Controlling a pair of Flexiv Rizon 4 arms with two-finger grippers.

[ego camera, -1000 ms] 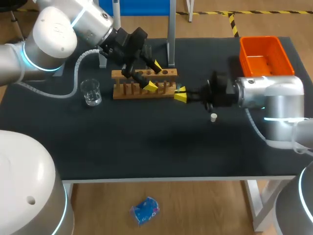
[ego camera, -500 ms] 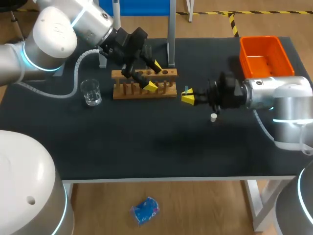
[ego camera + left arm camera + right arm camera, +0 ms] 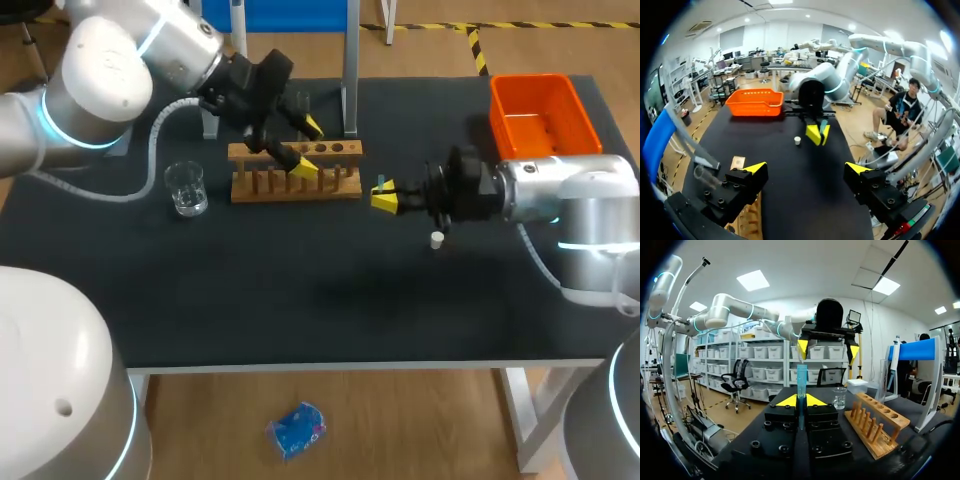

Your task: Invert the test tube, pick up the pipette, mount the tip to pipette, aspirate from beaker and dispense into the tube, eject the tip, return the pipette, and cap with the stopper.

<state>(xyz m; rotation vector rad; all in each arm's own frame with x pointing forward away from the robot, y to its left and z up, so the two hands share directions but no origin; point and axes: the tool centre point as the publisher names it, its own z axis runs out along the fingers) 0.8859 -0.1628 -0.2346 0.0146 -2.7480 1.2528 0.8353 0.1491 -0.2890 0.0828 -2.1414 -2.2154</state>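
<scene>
Wooden rack (image 3: 296,186) sits mid-table; left gripper (image 3: 307,147) hangs right over it, fingers spread wide, gripping nothing; right gripper (image 3: 383,196) just off the rack's 3 o'clock end, clamped on the test tube (image 3: 801,385) betw. its yellow tips; white stopper (image 3: 437,239) at that gripper's 4 o'clock; beaker (image 3: 186,188) at rack's 9 o'clock; orange bin (image 3: 540,112) approx. 2 o'clock.

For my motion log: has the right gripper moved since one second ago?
Yes. The right gripper, holding the test tube, drew back from the wooden rack toward its own side.
</scene>
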